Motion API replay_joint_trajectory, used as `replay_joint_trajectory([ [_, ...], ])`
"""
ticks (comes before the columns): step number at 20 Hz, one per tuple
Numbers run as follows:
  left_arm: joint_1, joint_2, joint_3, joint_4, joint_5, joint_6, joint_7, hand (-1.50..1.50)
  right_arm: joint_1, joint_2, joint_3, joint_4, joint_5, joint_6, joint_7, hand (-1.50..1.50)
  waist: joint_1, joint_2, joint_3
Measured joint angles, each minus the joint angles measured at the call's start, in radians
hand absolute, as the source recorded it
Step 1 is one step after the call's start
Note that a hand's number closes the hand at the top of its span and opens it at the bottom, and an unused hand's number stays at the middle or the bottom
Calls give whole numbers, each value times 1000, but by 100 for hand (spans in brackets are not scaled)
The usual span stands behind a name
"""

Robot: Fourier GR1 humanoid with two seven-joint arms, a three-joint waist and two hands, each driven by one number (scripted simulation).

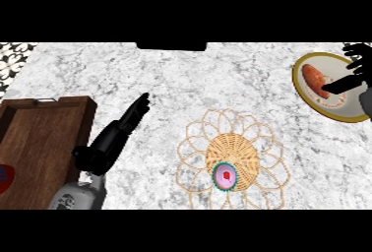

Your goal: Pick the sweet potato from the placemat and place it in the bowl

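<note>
Your right hand [362, 74], cut by the right edge, hides part of the plate [330, 103]. The left edge crops the wooden tray [44, 147] and an unidentifiable red object [4, 178].

place: kitchen, likely | cues: marble counter [218, 83]; wooden tray [44, 147]; woven placemat [232, 155]

Grey-white marbled counter [218, 83] across nearly the whole view, evenly lit. At left, a dark wooden tray [44, 142] with raised walls (cut off by the edge). Top-left corner: black-and-white patterned tiles [15, 54]. At the far edge, a black block [170, 46].
</note>
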Motion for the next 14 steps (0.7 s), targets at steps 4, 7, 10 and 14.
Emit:
replay_joint_trajectory([
  [4,0,4,9,-9,7,-5,8,0,1,-16,-51,27,-47,-45,-101,-150,4,0,0],
  [7,0,2,9,-6,0,-1,5,0,-10,-32,-100,29,-93,-85,-142,-150,1,-1,0],
  [10,-8,3,19,13,1,-3,-7,0,-5,-55,-167,22,-154,-138,-178,-150,-6,-1,0],
  [14,-3,1,17,3,-3,-1,-3,0,12,-94,-260,28,-244,-159,-213,-150,-11,-4,0],
])
